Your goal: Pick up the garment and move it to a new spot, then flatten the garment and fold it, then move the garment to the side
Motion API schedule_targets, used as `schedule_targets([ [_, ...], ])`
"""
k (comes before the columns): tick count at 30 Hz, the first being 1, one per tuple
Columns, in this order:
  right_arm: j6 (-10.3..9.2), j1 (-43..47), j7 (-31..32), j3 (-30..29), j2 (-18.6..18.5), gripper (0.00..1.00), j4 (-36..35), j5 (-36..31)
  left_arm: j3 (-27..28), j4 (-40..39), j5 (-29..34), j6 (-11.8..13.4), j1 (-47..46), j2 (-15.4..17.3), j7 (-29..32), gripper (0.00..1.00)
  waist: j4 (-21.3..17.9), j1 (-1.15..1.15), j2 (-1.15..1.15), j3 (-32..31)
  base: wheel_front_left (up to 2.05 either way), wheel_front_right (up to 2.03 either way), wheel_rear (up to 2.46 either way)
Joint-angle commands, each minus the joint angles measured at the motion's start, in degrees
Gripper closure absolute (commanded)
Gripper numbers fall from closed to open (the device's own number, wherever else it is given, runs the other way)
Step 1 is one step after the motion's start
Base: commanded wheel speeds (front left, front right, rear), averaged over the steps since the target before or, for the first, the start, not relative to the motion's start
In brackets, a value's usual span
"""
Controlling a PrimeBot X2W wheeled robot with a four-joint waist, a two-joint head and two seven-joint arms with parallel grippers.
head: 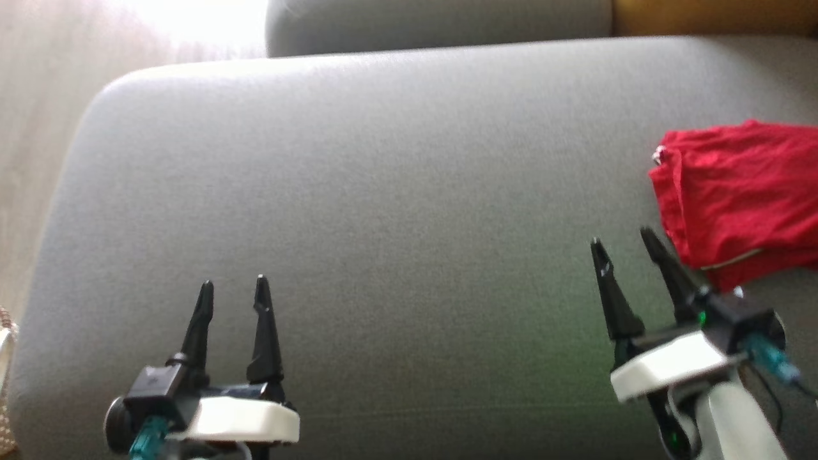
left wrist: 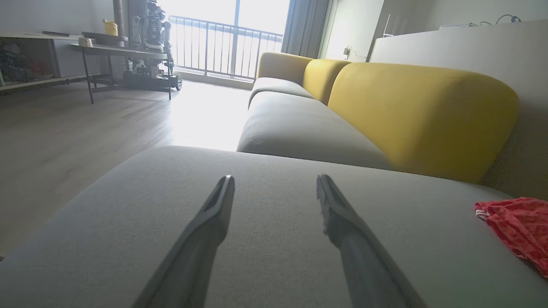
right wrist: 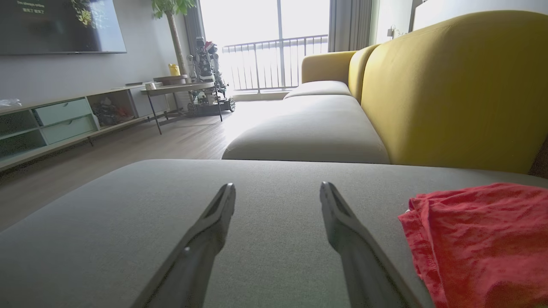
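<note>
The garment [head: 741, 191] is a red folded cloth lying at the right edge of the grey sofa cushion [head: 383, 191]. In the right wrist view the garment [right wrist: 479, 244] sits just right of my fingers, and in the left wrist view the garment [left wrist: 516, 224] shows at the far right. My right gripper [head: 626, 237] hovers open just left of the cloth, not touching it, with nothing between its fingers [right wrist: 342, 222]. At the lower left my left gripper [head: 233, 284] stands open and empty over bare cushion, its fingers [left wrist: 214, 218] spread wide.
Yellow sofa backrests [right wrist: 449, 85] rise behind the cushion. A second grey seat [left wrist: 299, 128] lies beyond it. Wooden floor [head: 32, 128] runs along the left, with a low table [left wrist: 120, 51] and a TV cabinet [right wrist: 64, 119] across the room.
</note>
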Motion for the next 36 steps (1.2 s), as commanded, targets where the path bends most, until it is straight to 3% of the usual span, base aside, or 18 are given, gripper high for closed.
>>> schedule_targets([
  [1,-0.02,-0.4,-0.5,1.2,0.3,0.0,-2.3,-0.2,2.3,-2.3,0.6,0.3,-1.3,-0.2,-0.3,0.0,1.1,0.01,0.0,-1.4,0.0,0.0,0.0],
  [7,-0.02,4.6,-0.5,1.5,0.3,0.0,-4.3,1.2,3.3,-1.9,2.8,-0.2,0.9,-0.2,-0.3,0.0,1.5,0.01,0.0,-3.3,0.0,0.0,0.0],
  [23,-0.02,5.5,-0.5,2.9,0.3,0.0,-2.8,4.0,4.4,0.0,3.8,-1.2,2.4,-0.2,-0.3,0.0,0.1,0.01,0.0,-5.2,0.0,0.0,0.0],
  [24,0.0,6.9,0.0,1.5,0.2,1.0,-0.8,4.0,2.4,1.9,3.5,-1.0,4.4,0.0,0.0,1.0,0.1,0.01,0.0,-5.3,0.0,0.0,0.0],
  [29,0.0,8.3,0.2,1.9,0.2,1.0,3.4,4.5,2.4,6.2,2.8,-1.0,5.8,0.0,0.1,1.0,0.1,0.01,0.0,-5.2,0.0,0.0,0.0],
  [36,0.0,7.8,1.1,1.8,0.0,1.0,3.3,9.3,3.0,6.6,-2.2,-1.7,4.9,0.3,0.9,1.0,0.0,0.01,0.0,-5.1,0.0,0.0,0.0],
])
